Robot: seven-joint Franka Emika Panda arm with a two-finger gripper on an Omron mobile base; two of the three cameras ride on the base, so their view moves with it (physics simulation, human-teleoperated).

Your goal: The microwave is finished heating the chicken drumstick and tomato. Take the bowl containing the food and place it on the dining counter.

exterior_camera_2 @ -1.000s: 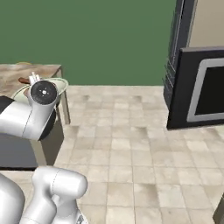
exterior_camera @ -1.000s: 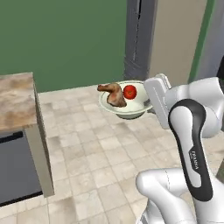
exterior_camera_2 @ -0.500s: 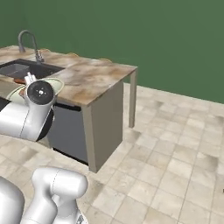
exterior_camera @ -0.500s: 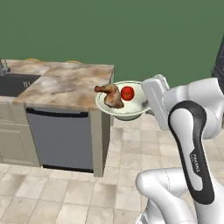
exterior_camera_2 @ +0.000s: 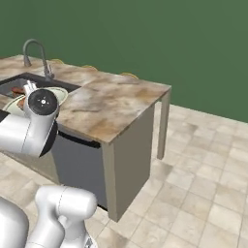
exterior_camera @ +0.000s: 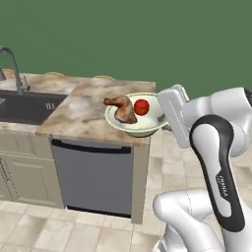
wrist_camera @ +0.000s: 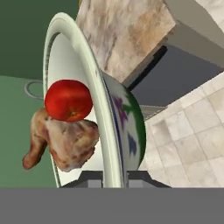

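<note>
Gripper (exterior_camera: 165, 118) pinched on the bowl (exterior_camera: 135, 115) rim, fingers nearly together on either side of the wall; in the hand view the rim runs straight down between the fingertips (wrist_camera: 114, 181)

Bowl held level in the air in front of the counter (exterior_camera: 88, 115), not yet over the top. Drumstick (exterior_camera: 122, 108) lies in the bowl on the side away from the gripper, bone end sticking out past the rim. Tomato (exterior_camera: 141, 106) sits just beside it, touching, on the gripper side. Bowl underside shows a green and blue pattern in the hand view

Counter: beige-brown marbled stone, taupe sides, thin leg (exterior_camera_2: 163, 125) under the overhanging end. Dark dishwasher front (exterior_camera: 93, 177) set under the counter, below the bowl. Dark sink (exterior_camera: 27, 106) sunk in the counter well to the left of the bowl, curved grey faucet (exterior_camera: 12, 69) behind it. In the right base view the arm's joint covers most of the bowl; a bit of pale rim shows beside the sink

Room: flat green wall behind the counter, beige tiled floor (exterior_camera_2: 203, 193) around it, pale cabinet doors (exterior_camera: 22, 170) left of the dishwasher
</note>
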